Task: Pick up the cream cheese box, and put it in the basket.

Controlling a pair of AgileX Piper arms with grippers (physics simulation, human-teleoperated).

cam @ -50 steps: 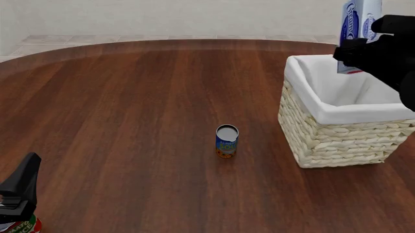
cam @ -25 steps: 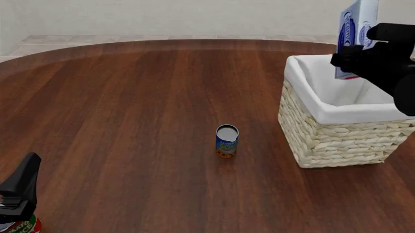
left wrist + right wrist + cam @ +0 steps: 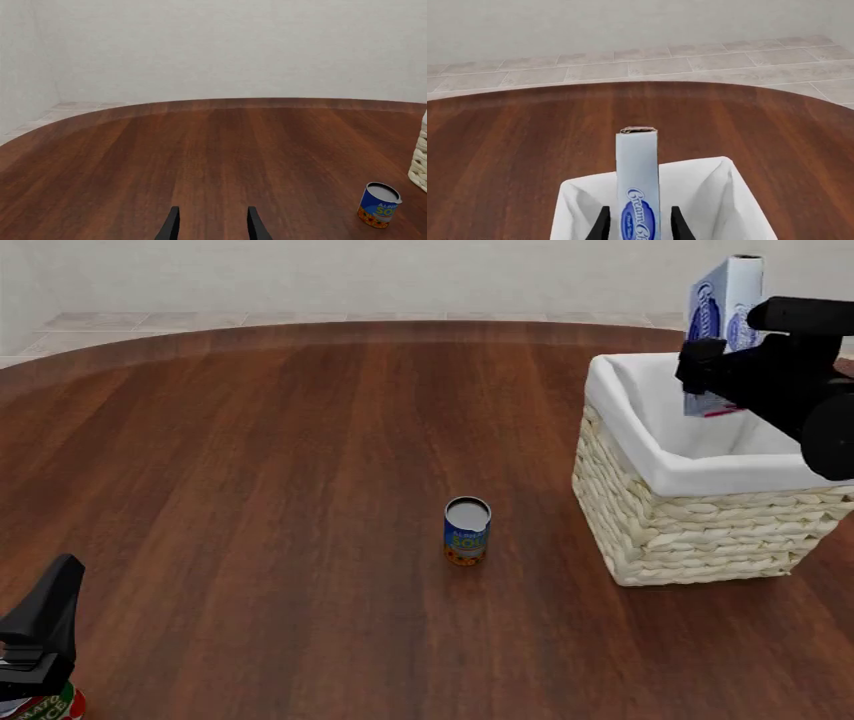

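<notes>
The left gripper [image 3: 40, 625] sits parked at the near table edge, fingers apart on nothing, clear of the work. Farther out, a small can [image 3: 467, 530] stands alone. Beyond it, the right gripper [image 3: 714, 365] clamps the cream cheese box [image 3: 718, 325] upright above the basket [image 3: 694, 510], its red end pointing down, apparently for a clean drop inside.

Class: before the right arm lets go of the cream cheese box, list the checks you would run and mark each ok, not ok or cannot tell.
1. Right end effector shut on cream cheese box: ok.
2. Box above the basket opening: ok, per the right wrist view.
3. Box already low inside the lining: not ok; it stands upright, mostly above the rim.
4. Basket interior free: cannot tell, floor partly hidden.
5. Can apart from basket: ok.
6. Left end effector open, away from basket: ok.
</notes>
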